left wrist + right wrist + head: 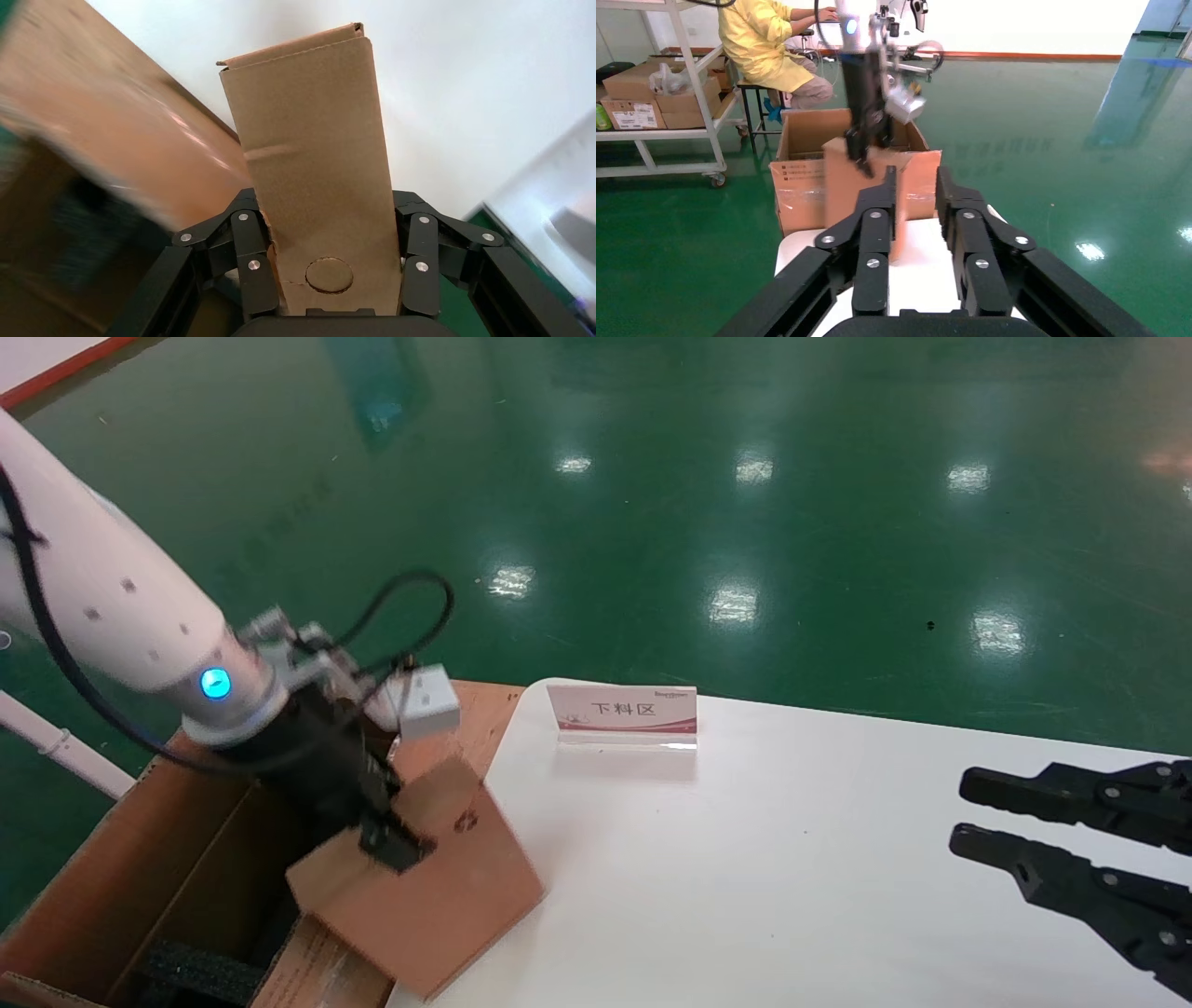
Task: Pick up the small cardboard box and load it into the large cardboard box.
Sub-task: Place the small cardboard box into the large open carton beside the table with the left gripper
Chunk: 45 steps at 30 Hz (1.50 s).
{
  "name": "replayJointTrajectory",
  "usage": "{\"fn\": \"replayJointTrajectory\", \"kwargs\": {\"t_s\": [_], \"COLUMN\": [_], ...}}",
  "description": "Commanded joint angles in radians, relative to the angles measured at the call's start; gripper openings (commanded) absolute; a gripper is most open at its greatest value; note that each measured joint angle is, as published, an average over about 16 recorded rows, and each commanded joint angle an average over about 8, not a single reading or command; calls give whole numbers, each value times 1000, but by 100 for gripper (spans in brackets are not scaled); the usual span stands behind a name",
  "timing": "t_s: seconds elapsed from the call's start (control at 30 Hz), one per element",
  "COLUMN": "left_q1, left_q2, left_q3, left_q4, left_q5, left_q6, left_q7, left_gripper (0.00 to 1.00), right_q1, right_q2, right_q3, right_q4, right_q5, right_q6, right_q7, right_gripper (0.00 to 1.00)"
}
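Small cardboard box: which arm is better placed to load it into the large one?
Left. The left gripper is clamped on the small cardboard box over the edge of the large cardboard box. The right gripper sits far off over the table.

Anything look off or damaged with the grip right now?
Slightly. In the left wrist view the small cardboard box, clamped by the left gripper, has a torn edge beside one finger. It hangs tilted over the large cardboard box rim. Right gripper idles, mostly closed.

Two cardboard boxes at the table: one small cardboard box [419, 887], one large cardboard box [186, 859]; one sign [622, 710].
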Motion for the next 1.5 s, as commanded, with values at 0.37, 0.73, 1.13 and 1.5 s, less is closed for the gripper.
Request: {"fn": "replayJointTrajectory", "kwargs": {"t_s": [0.37,0.73,1.13,1.5], "left_q1": [-204,-440,-670,-702], "left_q2": [-10,-10,3,21], "left_q3": [-74,60,397,689], "left_q4": [102,230,332,386], "left_q5": [-46,1,-58,-139], "left_q6": [36,65,67,53], "left_q7": [35,141,189,195], "left_gripper": [0,0,0,0], "right_q1": [0,1,1,1], "right_q2": [0,0,1,1], "right_q3": [-1,-2,-2,-3], "right_q4": [0,-1,-1,-1], "right_q5": [0,1,1,2], "right_q6": [0,0,1,1], "right_q7": [0,-1,-1,-2], "right_gripper": [0,0,4,100]}}
